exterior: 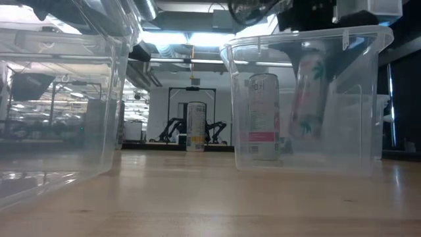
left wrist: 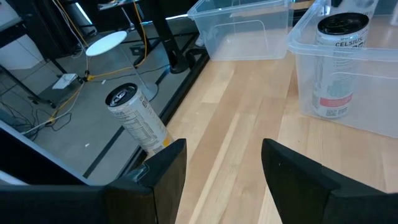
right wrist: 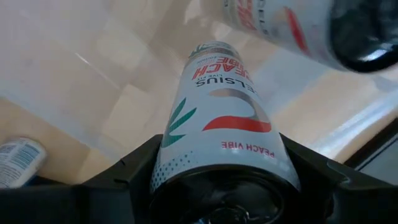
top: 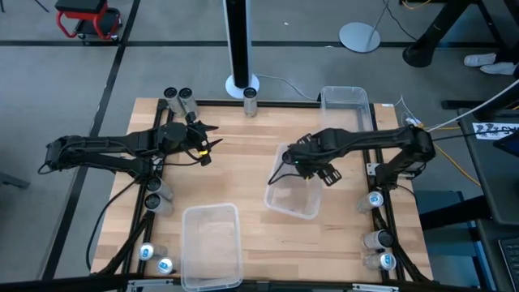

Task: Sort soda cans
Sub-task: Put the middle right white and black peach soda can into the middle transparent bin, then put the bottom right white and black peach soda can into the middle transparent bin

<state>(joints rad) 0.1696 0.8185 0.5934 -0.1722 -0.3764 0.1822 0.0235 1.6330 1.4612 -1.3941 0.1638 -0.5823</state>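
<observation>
A clear plastic bin (top: 302, 203) stands right of the table's middle. One soda can (exterior: 263, 117) stands upright on the bin's floor. My right gripper (top: 315, 169) hangs over the bin, shut on a second soda can (exterior: 308, 99) marked "Peach Vibe" (right wrist: 217, 112), which reaches down inside the bin's walls. My left gripper (top: 207, 150) waits over the table's left part, open and empty (left wrist: 224, 180). Ahead of it, another soda can (left wrist: 134, 118) stands at the table's far edge. My right gripper pinches the can's round sides near its upper end (right wrist: 217, 165) between its two fingers (right wrist: 124, 174), one on each side. The fingers come from above, pointing down. The can hangs below them, slightly tilted, inside the bin beside the standing can (right wrist: 323, 31); its lower end looks clear of the floor.
A second clear bin (top: 345, 101) stands at the far right, a third (top: 212, 243) at the near left. More cans stand around the table's edges: far left (top: 178, 101), far middle (top: 250, 101), left (top: 154, 195), near left (top: 154, 258), right (top: 375, 199), near right (top: 381, 251).
</observation>
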